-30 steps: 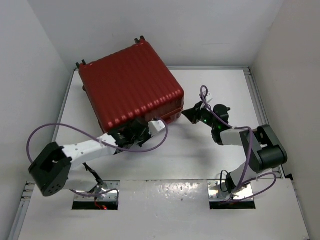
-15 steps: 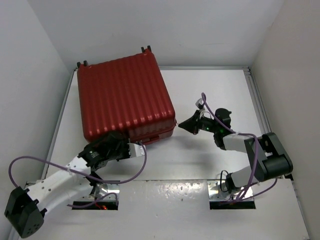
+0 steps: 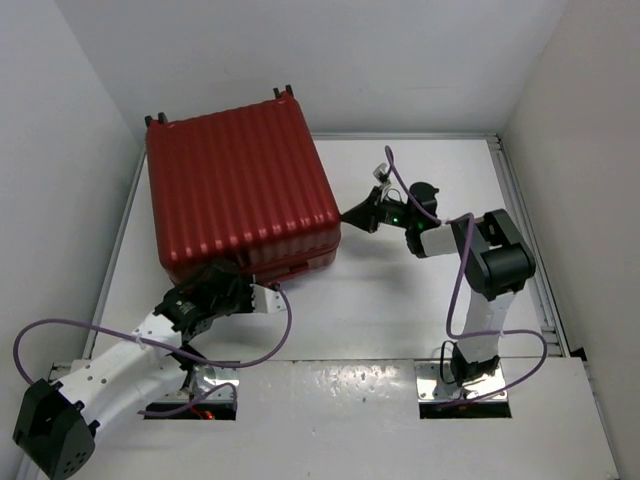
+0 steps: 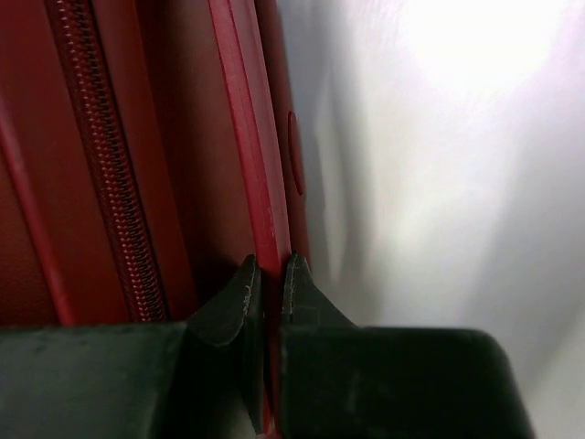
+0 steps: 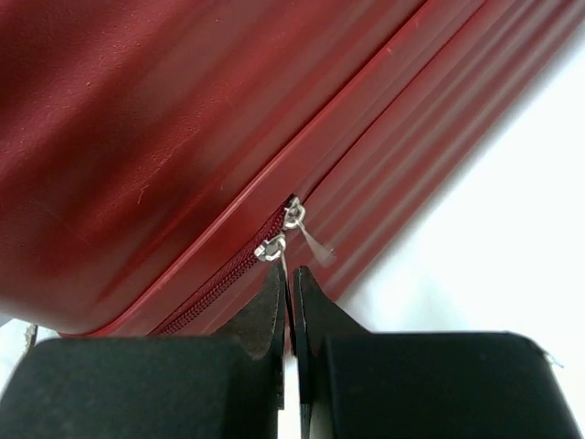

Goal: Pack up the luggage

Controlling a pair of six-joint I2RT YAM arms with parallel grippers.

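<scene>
Right tool (image 5: 291, 279) was clenched at the right side of the luggage (image 3: 240, 190), its fingertips apparently pinching the thin silver pull (image 5: 281, 263) that hung from the nearer of two sliders (image 5: 292, 216). The sliders sat just beside each other on the zip (image 5: 215, 283). The luggage lay flat and closed on the far left of the tabletop (image 3: 400, 300), ribbed shell up, so it lay to the left of this tool. The zip seam ran along that side wall from far to near. Any pull would probably have to follow that line rather than draw away from the shell.

Left tool (image 4: 270, 274) was at the near edge of the luggage, its fingers closed on a thin red rim (image 4: 247, 137) beside the zip there. It looked placed to steady the luggage. The right tool was the one at the sliders, so the zip work seemed to fall to it.
</scene>
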